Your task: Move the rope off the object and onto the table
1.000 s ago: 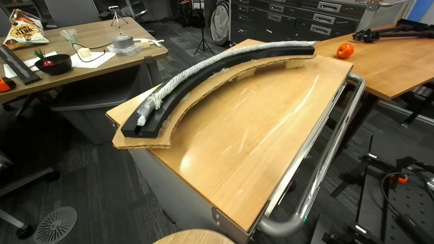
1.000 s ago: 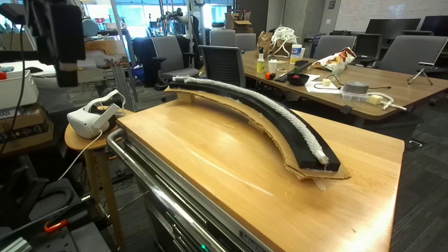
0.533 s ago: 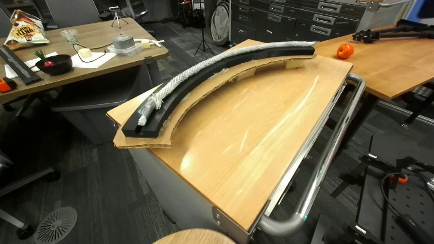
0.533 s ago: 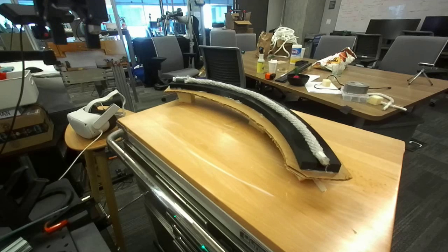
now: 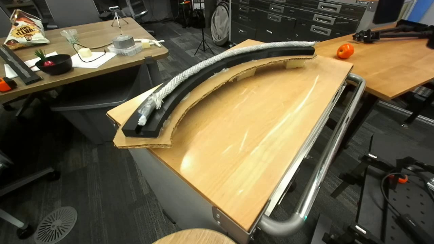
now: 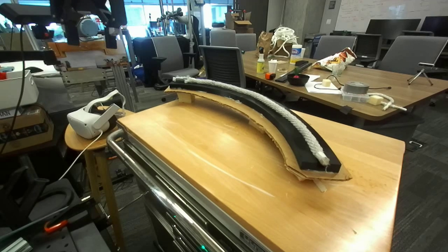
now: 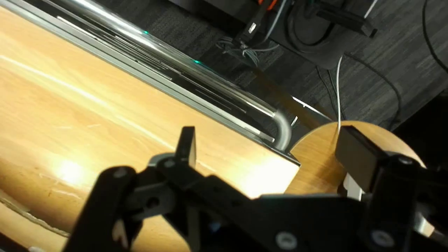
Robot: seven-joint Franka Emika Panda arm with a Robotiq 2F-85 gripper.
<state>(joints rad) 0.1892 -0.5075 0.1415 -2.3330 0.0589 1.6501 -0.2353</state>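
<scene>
The rope (image 5: pixel 203 64) is seated on the black track (image 5: pixel 203 74), whose cardboard base (image 5: pixel 200 87) is stretched past the short edge of the table (image 5: pixel 230 122), and, though nothing is held by the wide-spread gripper (image 7: pixel 268 140), both could be dragged off there if the track is pinched too.

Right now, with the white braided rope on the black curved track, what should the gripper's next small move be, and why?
I'd probably shift the black two-fingered gripper toward the white braided rope, jaws open: in the wrist view they hold nothing and frame a corner of the light-brown wooden tabletop, while the rope lies along the black curved track.
</scene>
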